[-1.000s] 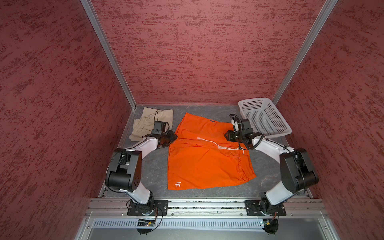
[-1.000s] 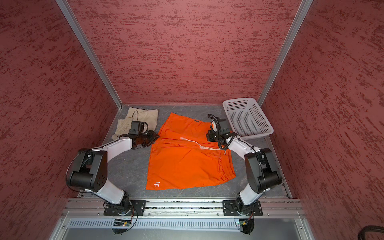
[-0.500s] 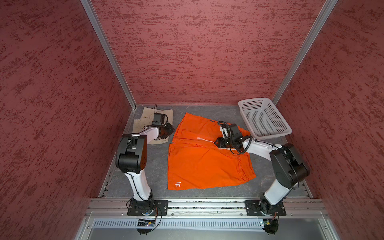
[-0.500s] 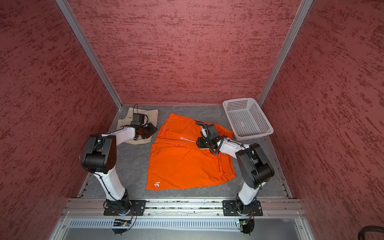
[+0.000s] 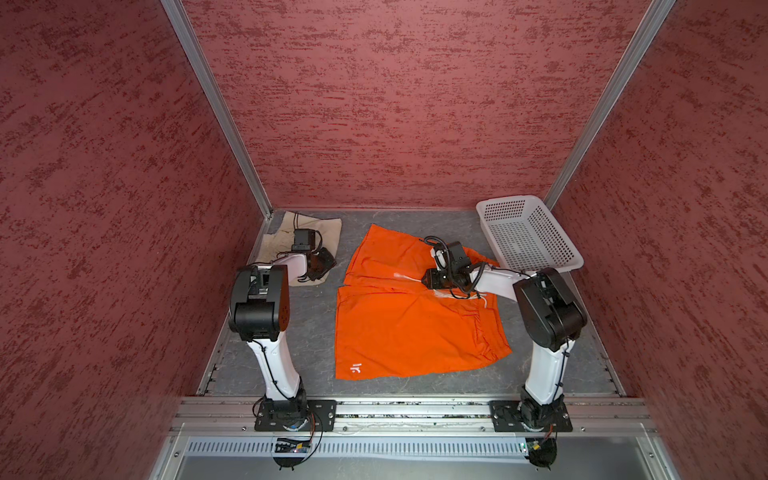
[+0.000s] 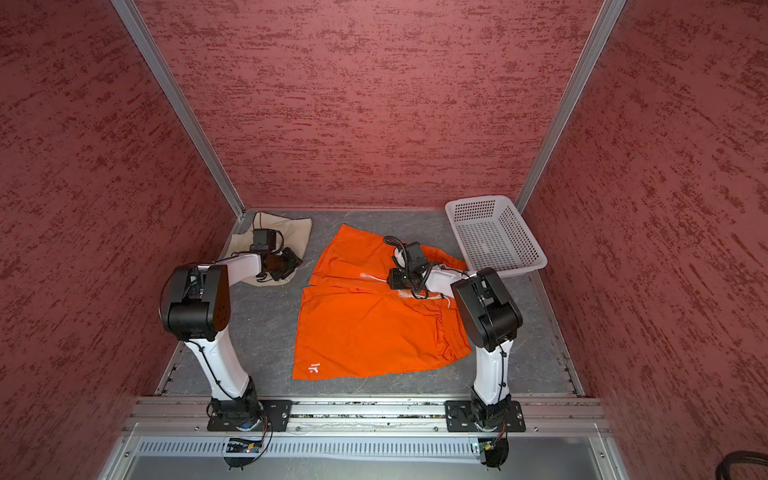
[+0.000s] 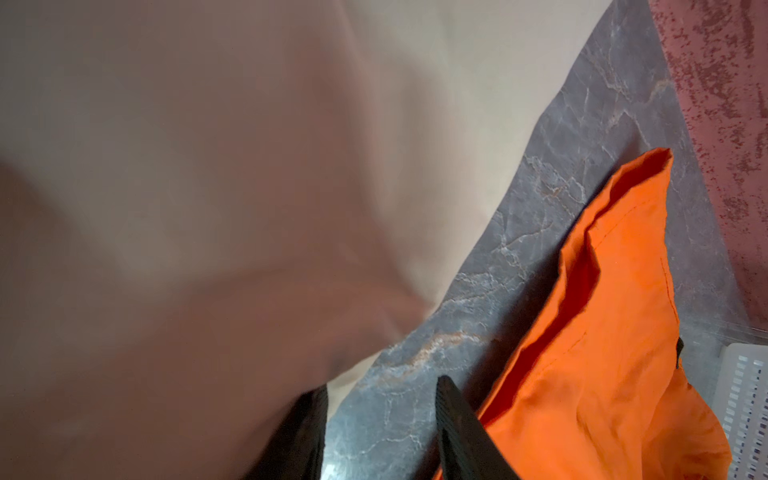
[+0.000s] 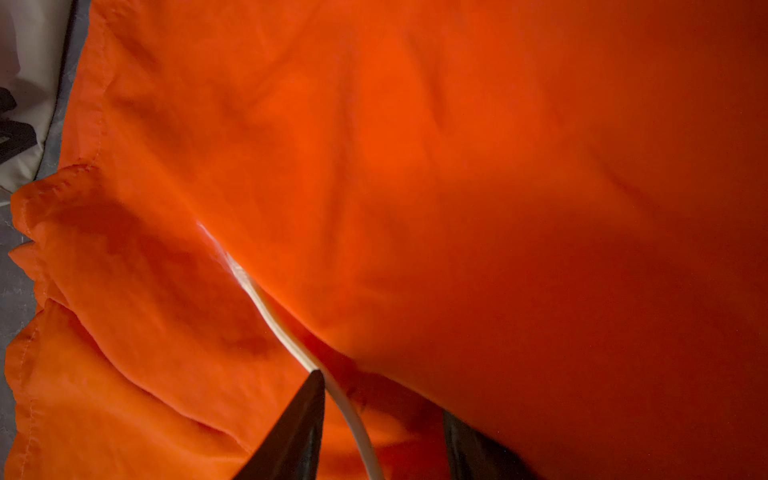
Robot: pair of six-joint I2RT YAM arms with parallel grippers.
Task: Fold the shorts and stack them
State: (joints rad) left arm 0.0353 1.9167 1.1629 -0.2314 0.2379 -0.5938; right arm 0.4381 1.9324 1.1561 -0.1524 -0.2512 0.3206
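Note:
The orange shorts (image 5: 399, 328) (image 6: 365, 332) lie spread flat mid-table, with a white drawstring (image 8: 270, 316) across them. My right gripper (image 5: 428, 278) (image 8: 382, 399) is low over their middle, open; the drawstring runs between its fingers. The beige shorts (image 5: 324, 232) (image 6: 297, 230) lie folded in the far left corner. My left gripper (image 5: 322, 262) (image 7: 380, 399) hovers at their right edge, open, with only bare table between its fingers (image 7: 457, 424). In the left wrist view the beige cloth (image 7: 208, 187) fills one side, blurred, and the orange hem (image 7: 602, 311) shows on the other.
A white perforated basket (image 5: 509, 200) (image 6: 478, 201) stands at the far right corner, tilted against the wall. Red walls close in three sides. A strip of grey marbled table (image 5: 316, 324) separates the two pairs of shorts.
My left gripper has drawn back from the orange shorts' left edge to the beige pair. My right gripper has slid left along the drawstring. Both grippers have come down.

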